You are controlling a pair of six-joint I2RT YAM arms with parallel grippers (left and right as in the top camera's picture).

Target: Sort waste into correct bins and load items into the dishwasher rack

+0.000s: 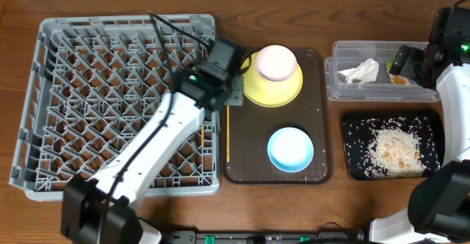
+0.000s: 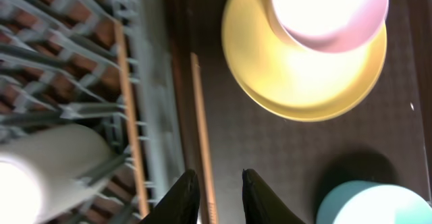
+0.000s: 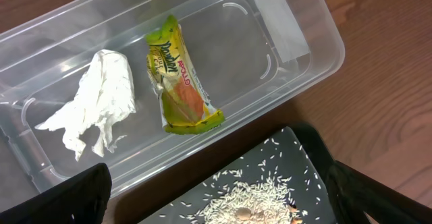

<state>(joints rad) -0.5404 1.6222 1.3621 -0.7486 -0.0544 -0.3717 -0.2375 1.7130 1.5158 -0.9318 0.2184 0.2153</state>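
My left gripper [image 1: 233,93] hangs over the left edge of the brown serving tray, beside the grey dishwasher rack [image 1: 66,90]. Its jaws [image 2: 217,187] are slightly apart and well above a wooden chopstick [image 2: 201,129] lying on the tray; a gap shows beside the stick. A second chopstick [image 2: 129,109] and a white cup [image 2: 50,173] rest in the rack. An upturned pink bowl [image 1: 275,62] sits on the yellow plate [image 1: 283,92]; the blue bowl [image 1: 290,148] is nearer. My right gripper [image 3: 219,197] is wide open above the clear tub [image 3: 283,45], which holds the napkin [image 3: 98,102] and the wrapper [image 3: 177,75].
The black tray [image 1: 352,126] at the right holds a heap of rice scraps [image 1: 396,150]. The brown serving tray [image 1: 319,112] lies between the rack and the bins. The left arm stretches diagonally over the rack's right half.
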